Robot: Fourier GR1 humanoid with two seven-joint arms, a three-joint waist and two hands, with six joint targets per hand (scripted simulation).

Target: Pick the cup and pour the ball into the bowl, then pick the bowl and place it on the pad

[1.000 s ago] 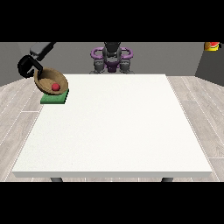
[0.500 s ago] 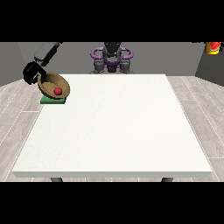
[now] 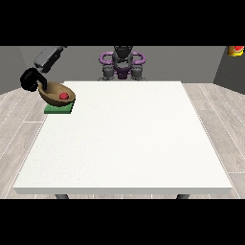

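Brown bowl (image 3: 56, 92) (red ball (image 3: 62, 96) inside) on green pad (image 3: 59, 109), black hand (image 3: 30, 79) at its rim, fingers unreadable.

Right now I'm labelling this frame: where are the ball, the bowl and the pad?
ball (image 3: 62, 96), front view, its red top.
bowl (image 3: 50, 90), front view, brown inner wall.
pad (image 3: 57, 110), front view, green front edge.

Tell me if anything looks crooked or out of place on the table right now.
The brown bowl sits tilted over the green pad at the table's far corner, the red ball inside. The hand at the view's left is at its rim. Nothing spilled.
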